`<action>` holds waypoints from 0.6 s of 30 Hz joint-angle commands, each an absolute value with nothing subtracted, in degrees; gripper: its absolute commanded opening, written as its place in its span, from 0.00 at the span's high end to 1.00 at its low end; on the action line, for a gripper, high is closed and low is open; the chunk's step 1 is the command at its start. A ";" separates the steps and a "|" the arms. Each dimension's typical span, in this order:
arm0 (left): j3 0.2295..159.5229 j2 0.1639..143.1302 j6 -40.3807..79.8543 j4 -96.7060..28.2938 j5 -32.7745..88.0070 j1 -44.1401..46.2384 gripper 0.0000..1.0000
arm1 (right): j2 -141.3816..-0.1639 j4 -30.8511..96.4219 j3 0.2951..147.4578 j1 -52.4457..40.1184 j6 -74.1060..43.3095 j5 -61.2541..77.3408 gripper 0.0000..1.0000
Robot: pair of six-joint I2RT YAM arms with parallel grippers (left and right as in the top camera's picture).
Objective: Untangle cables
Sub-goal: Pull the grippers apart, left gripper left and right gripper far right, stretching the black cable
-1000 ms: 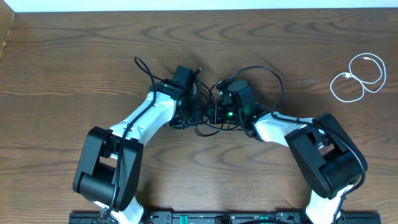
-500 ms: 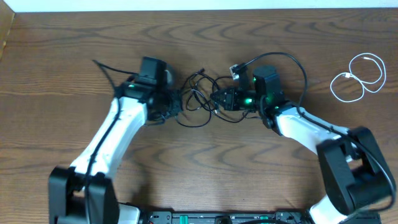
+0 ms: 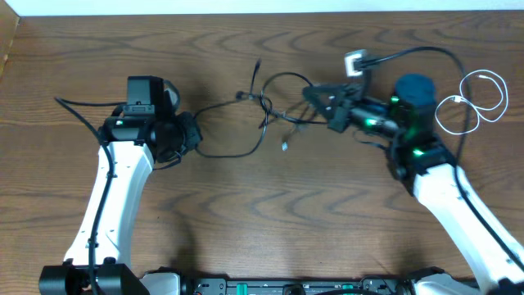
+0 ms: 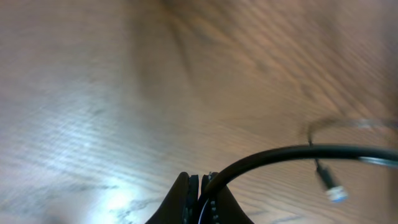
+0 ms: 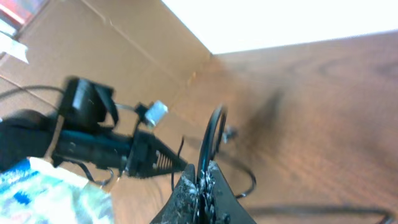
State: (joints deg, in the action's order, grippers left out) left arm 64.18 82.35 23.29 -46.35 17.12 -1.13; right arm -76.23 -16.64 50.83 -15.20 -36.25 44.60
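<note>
Pulling the black cables apart is the step I judge myself to be in. They hang as one loose snarl over the middle of the surface, strung between my two arms. The knot sits closer to the right arm than to the left. The white cable lies coiled by itself at the far right of the surface, well apart from the black ones, so I count it as sorted.

The left fingers are pressed together on one black strand that leaves them in a long bow toward the knot. The right fingers are likewise closed, pinching a black loop that stands up between them.

The crossing is not undone, as I read it. Next I need more spread between the arms, or a regrip nearer the knot, with care that the thin strand does not slip out of either pinch. A free end would have to pass back through a loop, and I cannot tell from here which one.

From overhead I get the whole layout: both arms, the snarl, two loose ends and the white coil. It does not show how the fingers meet the cable. The left wrist view does, and it also shows a small plug dangling from a thin strand over the surface. The right wrist view shows its pinch up close, but it is tilted and blurred, and the knot itself is hard to read there.
</note>
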 commanded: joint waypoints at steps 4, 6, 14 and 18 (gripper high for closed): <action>63.86 82.08 28.69 -50.57 6.13 -3.77 0.92 | -69.93 -16.78 50.65 -9.96 -35.05 45.06 0.99; 63.86 82.08 28.84 -51.31 5.28 -4.62 0.92 | -69.34 -16.29 50.65 -8.38 -35.05 45.30 0.99; 63.86 82.08 28.84 -53.15 5.28 -10.61 0.92 | -69.21 -12.82 50.65 -1.61 -35.09 48.71 0.99; 63.86 82.08 28.86 -54.22 5.32 -14.92 0.93 | -68.86 -13.47 50.65 3.25 -35.33 52.07 0.99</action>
